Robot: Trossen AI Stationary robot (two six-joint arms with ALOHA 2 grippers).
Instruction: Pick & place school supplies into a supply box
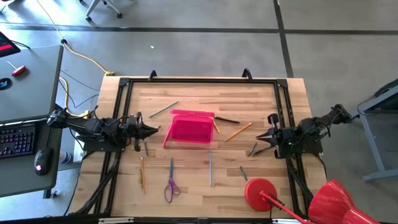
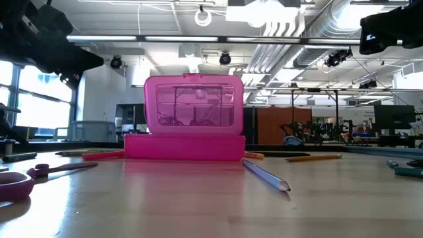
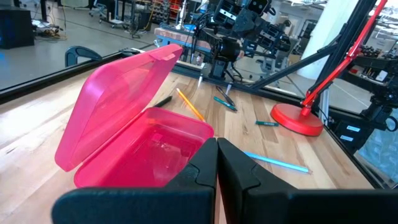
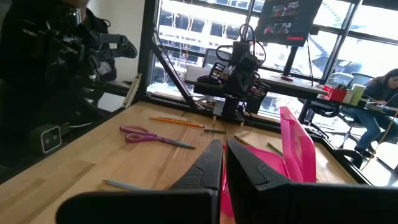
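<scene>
The pink supply box [image 1: 188, 129] sits mid-table on its base, with its hinged lid [image 2: 193, 100] standing open on the far side. Pencils and pens lie flat around it: a grey one [image 1: 163, 109], a black pen [image 1: 227, 120] and an orange pencil [image 1: 238, 131] on the far and right sides, and an orange pencil [image 1: 142, 172] and a blue-grey pencil [image 1: 210, 168] nearer. The purple-handled scissors [image 1: 171, 185] lie near the front edge. My left gripper [image 1: 155, 130] is shut and empty just left of the box. My right gripper [image 1: 258, 138] is shut and empty to the right of it.
A red round disc on a handle [image 1: 261, 190] lies at the front right, with a big red object [image 1: 333, 202] beyond the table corner. A black frame [image 1: 199, 81] runs along the table's far and side edges. A desk with a keyboard [image 1: 15, 140] stands to the left.
</scene>
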